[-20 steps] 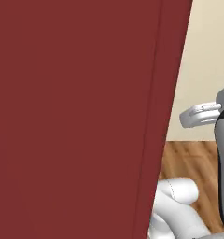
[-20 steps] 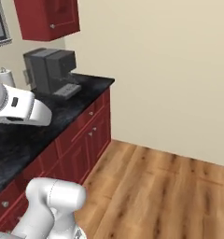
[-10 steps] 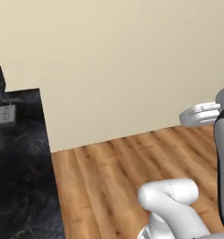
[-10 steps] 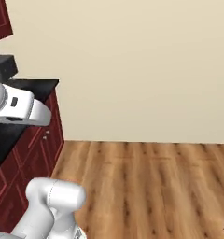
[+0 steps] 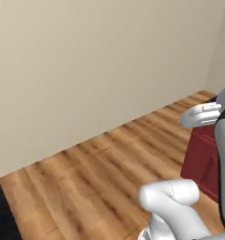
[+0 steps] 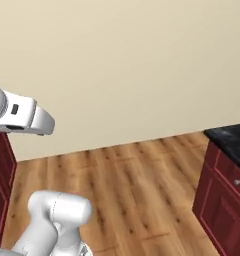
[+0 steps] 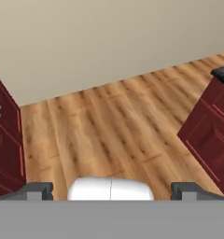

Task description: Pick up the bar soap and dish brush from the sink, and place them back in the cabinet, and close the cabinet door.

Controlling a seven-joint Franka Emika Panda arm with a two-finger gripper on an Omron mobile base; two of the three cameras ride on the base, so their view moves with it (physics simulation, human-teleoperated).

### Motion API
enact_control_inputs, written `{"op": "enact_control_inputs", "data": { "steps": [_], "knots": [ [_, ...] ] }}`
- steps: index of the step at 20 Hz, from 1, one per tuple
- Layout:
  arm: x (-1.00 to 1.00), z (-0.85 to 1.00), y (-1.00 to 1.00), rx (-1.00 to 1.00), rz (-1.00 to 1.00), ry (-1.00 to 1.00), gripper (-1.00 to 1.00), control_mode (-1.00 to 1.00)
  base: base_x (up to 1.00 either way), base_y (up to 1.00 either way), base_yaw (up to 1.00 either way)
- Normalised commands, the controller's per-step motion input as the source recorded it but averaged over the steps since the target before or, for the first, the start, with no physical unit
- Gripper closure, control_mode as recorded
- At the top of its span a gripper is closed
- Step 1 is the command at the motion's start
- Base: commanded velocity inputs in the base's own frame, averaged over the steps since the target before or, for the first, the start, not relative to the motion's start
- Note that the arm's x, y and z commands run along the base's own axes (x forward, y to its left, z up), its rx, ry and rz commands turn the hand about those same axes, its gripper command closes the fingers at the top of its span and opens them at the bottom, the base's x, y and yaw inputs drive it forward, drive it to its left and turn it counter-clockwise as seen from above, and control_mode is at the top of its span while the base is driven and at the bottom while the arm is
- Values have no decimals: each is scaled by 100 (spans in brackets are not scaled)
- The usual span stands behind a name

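My jaws (image 7: pixel 112 190) stand wide apart with nothing between them, the two dark fingertips (image 7: pixel 37 190) set at either side of the hand view's bottom edge. Ahead of me lie a wooden floor (image 7: pixel 109 135) and a plain beige wall (image 7: pixel 100 37), with dark red lower cabinets (image 7: pixel 6 140) on one side and more of them under a black stone counter (image 6: pixel 232 137) on the other. I can't say where the bar soap, the dish brush, the sink, or the wall cabinet with its door are from here, so I judge that the task's first pick is not yet begun and that I need to be brought to face the sink. On handling, I expect the bar soap to be light, hard and slick, especially if wet; I'd take it across its short width, flat faces level, and squeeze firmly enough that it doesn't squirt out. The dish brush should be light and stiff; its thin handle could roll or pivot in my grip, so I'd grasp the handle close to the round head, where the weight sits, to keep it from swinging.
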Motion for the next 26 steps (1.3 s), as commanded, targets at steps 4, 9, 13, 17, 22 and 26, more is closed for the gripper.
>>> {"op": "enact_control_inputs", "data": {
  "steps": [4, 9, 13, 17, 22, 26],
  "knots": [
    [0, 0, 0, 0, 0, 0, -100, 100, 0, -48, -47],
    [0, 0, 0, 0, 0, 0, -100, 100, 0, -53, -45],
    [0, 0, 0, 0, 0, 0, -100, 100, 3, -49, -45],
    [0, 0, 0, 0, 0, 0, -100, 100, 6, -48, -45],
    [0, 0, 0, 0, 0, 0, -100, 100, 10, -48, -45],
    [0, 0, 0, 0, 0, 0, -100, 100, 18, -49, -42]
  ]
}}
